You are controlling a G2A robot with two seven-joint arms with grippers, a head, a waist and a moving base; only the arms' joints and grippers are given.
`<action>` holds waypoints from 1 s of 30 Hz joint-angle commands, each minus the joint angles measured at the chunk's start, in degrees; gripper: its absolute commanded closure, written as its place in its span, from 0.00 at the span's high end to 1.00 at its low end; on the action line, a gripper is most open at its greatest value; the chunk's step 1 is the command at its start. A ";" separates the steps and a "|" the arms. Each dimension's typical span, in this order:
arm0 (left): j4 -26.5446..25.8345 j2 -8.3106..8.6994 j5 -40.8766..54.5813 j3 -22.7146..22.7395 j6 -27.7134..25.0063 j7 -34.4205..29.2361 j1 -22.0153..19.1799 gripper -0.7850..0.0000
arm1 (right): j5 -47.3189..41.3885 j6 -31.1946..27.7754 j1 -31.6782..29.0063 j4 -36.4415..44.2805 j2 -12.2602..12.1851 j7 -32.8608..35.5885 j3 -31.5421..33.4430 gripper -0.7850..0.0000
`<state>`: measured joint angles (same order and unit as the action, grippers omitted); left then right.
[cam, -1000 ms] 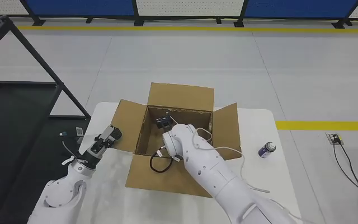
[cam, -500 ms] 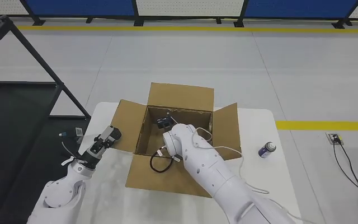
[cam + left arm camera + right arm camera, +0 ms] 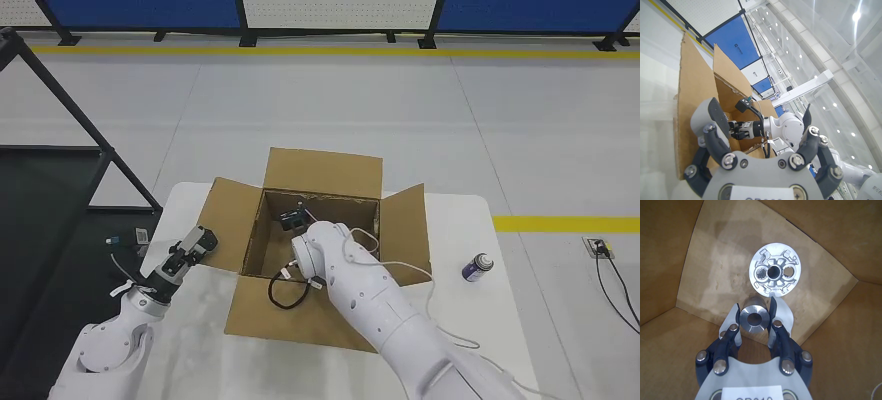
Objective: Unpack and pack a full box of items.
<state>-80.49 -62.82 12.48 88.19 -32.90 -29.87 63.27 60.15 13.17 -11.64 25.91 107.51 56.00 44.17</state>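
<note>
One cardboard box point(image 3: 325, 172), one metal cylinder point(image 3: 755, 312), one slotted metal disc point(image 3: 772, 263), one can point(image 3: 477, 267), one table point(image 3: 187, 205)

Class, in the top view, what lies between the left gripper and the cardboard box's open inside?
A side flap of the cardboard box, folded outward, lies between them, close to the left gripper. The top view shows this.

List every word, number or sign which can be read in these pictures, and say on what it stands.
White paper label on the left claw's base: cut off at the edge, unreadable.
Another white paper label, on the right claw's base, which is opening around a silver metal cylinder: cut off likewise.
Blue wall panels: dark print, too small to read surely.
Round silver metal disc in the brown cardboard box: tiny raised marks, unreadable.
</note>
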 commanded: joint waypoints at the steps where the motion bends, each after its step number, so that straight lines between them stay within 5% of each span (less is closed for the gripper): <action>1: -0.08 0.01 -0.11 0.00 0.12 0.04 0.03 1.00 | 0.10 -0.09 0.05 -0.10 0.03 -0.04 0.14 0.45; 19: -0.24 0.00 -0.36 -0.31 0.53 0.44 -0.41 1.00 | 2.61 0.91 -1.61 7.86 -2.36 -1.15 4.48 0.51; 28: -0.09 -0.08 -0.68 -1.01 0.88 0.35 -1.22 1.00 | 12.73 2.99 -14.06 34.08 -7.84 3.11 11.70 0.56; 30: 0.00 -0.10 -0.86 -1.20 1.10 0.35 -1.48 1.00 | 15.82 2.55 -18.63 42.65 -9.14 4.92 13.93 0.68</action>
<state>-80.53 -62.91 11.72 87.09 -31.91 -29.51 61.91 74.34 16.03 -27.67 63.01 98.99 60.03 56.94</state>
